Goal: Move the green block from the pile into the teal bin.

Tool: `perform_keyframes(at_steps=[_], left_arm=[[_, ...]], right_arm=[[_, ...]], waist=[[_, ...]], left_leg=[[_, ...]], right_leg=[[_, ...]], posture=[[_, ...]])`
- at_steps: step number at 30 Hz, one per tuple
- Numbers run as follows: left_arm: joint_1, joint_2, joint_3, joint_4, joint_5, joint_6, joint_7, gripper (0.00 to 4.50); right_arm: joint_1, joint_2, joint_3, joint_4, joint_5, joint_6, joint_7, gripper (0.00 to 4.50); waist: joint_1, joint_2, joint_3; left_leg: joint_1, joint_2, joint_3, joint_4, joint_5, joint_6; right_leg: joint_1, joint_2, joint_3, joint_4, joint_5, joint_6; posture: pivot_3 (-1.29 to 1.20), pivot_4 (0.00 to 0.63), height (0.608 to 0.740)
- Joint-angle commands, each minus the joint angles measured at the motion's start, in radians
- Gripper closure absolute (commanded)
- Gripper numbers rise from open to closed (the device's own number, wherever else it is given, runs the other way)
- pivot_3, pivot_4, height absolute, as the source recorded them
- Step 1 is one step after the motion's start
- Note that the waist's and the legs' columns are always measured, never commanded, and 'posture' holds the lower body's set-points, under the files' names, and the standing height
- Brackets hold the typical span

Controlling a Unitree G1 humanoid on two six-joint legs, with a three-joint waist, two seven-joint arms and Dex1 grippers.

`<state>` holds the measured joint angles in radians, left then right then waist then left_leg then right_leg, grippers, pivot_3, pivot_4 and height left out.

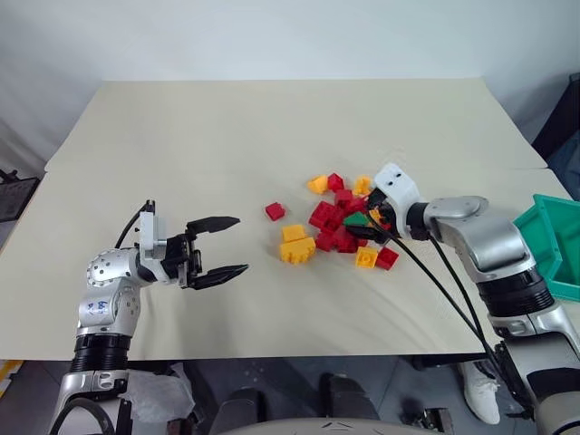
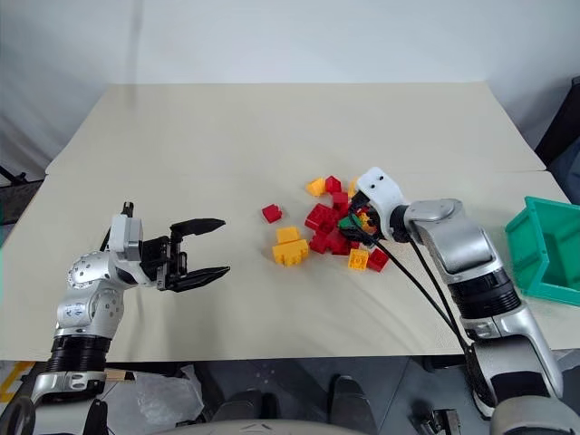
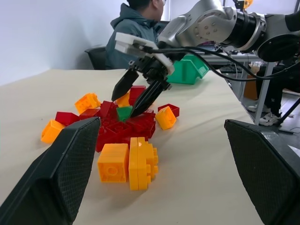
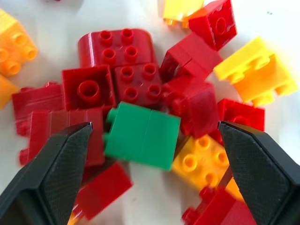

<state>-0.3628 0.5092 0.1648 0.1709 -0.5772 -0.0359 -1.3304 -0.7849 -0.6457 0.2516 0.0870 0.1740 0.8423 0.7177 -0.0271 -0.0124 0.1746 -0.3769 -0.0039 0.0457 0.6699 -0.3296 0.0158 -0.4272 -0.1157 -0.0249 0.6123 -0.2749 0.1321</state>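
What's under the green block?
The green block lies on top of the pile, resting against red bricks with a yellow-orange brick beside it. What is directly beneath it is covered, so I cannot tell.

text: none legible
left arm (image 1: 101,304): small blue mark on the joint housing, lower left of frame, too small to read
bricks: no print

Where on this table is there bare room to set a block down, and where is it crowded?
Free: the table's far half beyond the pile, and the stretch between the left gripper and the lone red brick. Crowded: the pile itself, where the open right gripper hangs over the green block.
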Motion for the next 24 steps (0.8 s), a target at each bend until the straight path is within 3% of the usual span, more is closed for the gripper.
perform_keyframes(at_steps=[1, 10, 24], left_arm=[[0.018, 0.004, 0.02, -0.047, -0.016, -0.009, 0.012, 0.0], [0.052, 0.004, 0.027, -0.089, -0.02, -0.002, 0.037, 0.0], [0.036, 0.002, 0.022, -0.08, -0.019, -0.007, 0.045, 0.0]], right_arm=[[0.009, -0.001, 0.046, 0.02, -0.028, -0.006, 0.046, 0.02], [0.061, -0.059, 0.037, -0.106, -0.002, 0.055, 0.146, 0.02], [-0.021, 0.05, -0.005, 0.095, -0.043, 0.0, 0.052, 0.02]], waist=[[0.0, 0.0, 0.0], [0.001, 0.0, 0.0], [-0.001, 0.0, 0.0]], left_leg=[[0.0, 0.0, 0.0, 0.0, 0.0, 0.0], [0.0, 0.0, -0.001, 0.001, -0.001, 0.0], [0.0, 0.0, 0.0, 0.001, 0.0, 0.0]], right_leg=[[0.0, 0.0, 0.0, 0.0, 0.0, 0.0], [0.0, -0.001, -0.002, 0.0, 0.0, 0.0], [0.0, -0.001, -0.003, 0.0, 0.0, 0.0]], posture=[[0.0, 0.15, 0.74], [0.0, 0.15, 0.74], [0.0, 0.15, 0.74]])
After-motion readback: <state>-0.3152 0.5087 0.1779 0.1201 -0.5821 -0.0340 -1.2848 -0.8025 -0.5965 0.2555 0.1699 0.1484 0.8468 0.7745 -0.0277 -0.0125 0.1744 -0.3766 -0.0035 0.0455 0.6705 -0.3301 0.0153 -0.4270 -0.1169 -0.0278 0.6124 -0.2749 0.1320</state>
